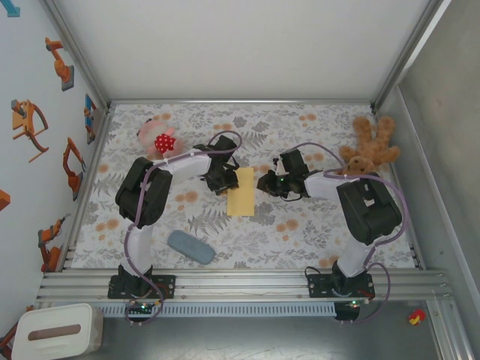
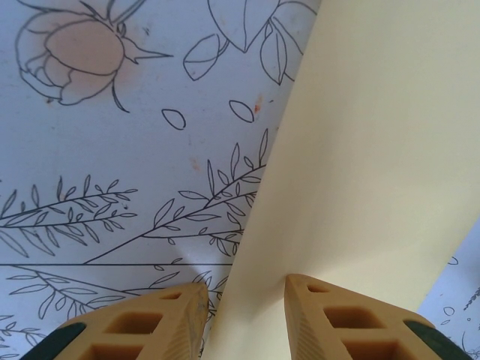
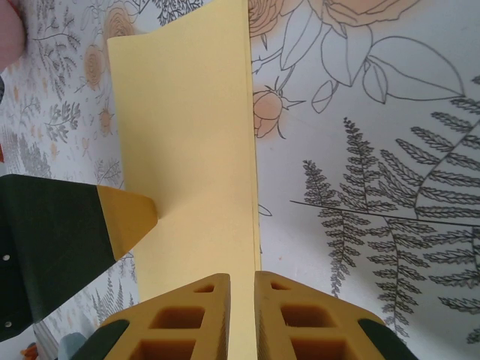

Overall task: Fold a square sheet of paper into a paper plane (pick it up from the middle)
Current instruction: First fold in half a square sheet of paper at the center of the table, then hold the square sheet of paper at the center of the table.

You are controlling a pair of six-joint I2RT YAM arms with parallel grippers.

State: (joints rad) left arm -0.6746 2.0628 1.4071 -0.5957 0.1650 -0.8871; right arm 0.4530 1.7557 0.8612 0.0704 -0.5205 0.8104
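Right claw (image 3: 241, 281) slightly open beside yellow paper (image 3: 187, 135) edge; left claw (image 2: 245, 285) part-open astride opposite edge; arms bent inward.

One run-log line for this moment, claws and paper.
yellow sheet: folded double, mid-table | left claw: open, astride sheet edge | right claw: slightly open, beside sheet

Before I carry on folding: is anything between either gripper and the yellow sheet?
Nothing visible. The right gripper is slightly open beside one edge of the square sheet of paper, and the left gripper straddles the opposite edge, jaws apart, with the paper running between them. The grey-blue pad lies apart, nearer the bases.
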